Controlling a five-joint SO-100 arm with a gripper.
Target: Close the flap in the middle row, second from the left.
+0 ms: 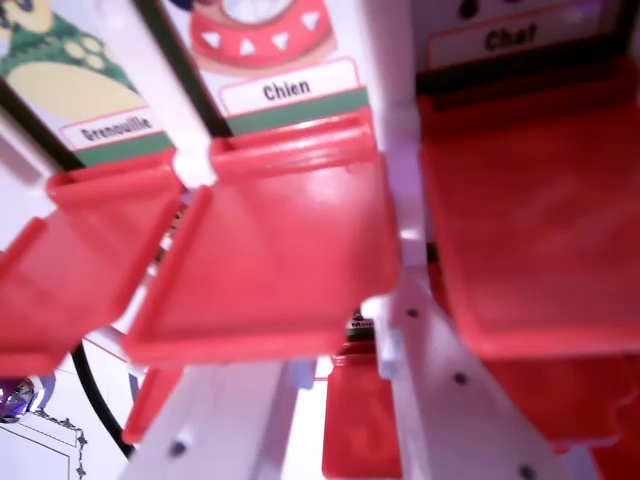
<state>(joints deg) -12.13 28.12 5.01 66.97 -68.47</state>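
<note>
Flaps of red plastic crowd the wrist view, each hinged below a labelled picture card on a white game board. The flap under the card reading "Chien" (288, 90) fills the centre (270, 250), lying tipped outward toward the camera, its card uncovered; by its place between the others it looks to be the one the task means, though the rows cannot be counted from this close. To the wrist view's left, the flap under "Grenouille" (85, 255) lies open the same way, and on the right the flap under "Chat" (535, 220) does too. As judged from this, the closing is not yet done: the central flap has to be swung up over its card. A lower red flap (362, 420) shows between white struts (430, 390), blurred. No part of the pincer can be picked out with certainty, so whether it is released or clenched cannot be told. The board's edges are cut off, but part of the white surface beneath shows at the lower left.
</note>
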